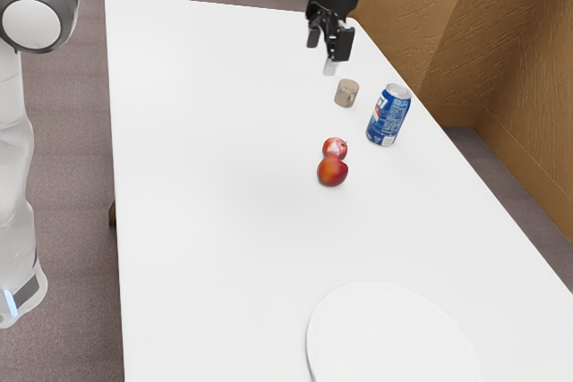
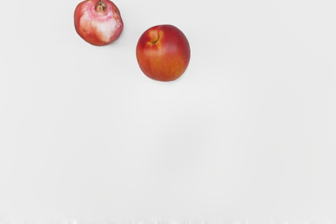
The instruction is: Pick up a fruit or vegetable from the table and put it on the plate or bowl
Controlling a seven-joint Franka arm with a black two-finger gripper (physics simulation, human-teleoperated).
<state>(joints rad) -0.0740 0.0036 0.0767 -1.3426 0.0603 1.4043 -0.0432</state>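
approach | our gripper (image 1: pixel 323 53) hangs high above the table (image 1: pixel 206 185), jaws open, empty, so we frame both pomegranate (image 2: pixel 98 20) and peach (image 2: pixel 163 52) side by side | plate (image 1: pixel 389 337) well apart

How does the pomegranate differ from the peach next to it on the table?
The pomegranate has a brown crown and a pale whitish patch; the peach is smooth, red fading to orange, with a stem dimple. The peach looks somewhat bigger than the pomegranate. The pomegranate lies nearer the can, the peach nearer the plate. Both are roundish, reddish and rest close together on the table.
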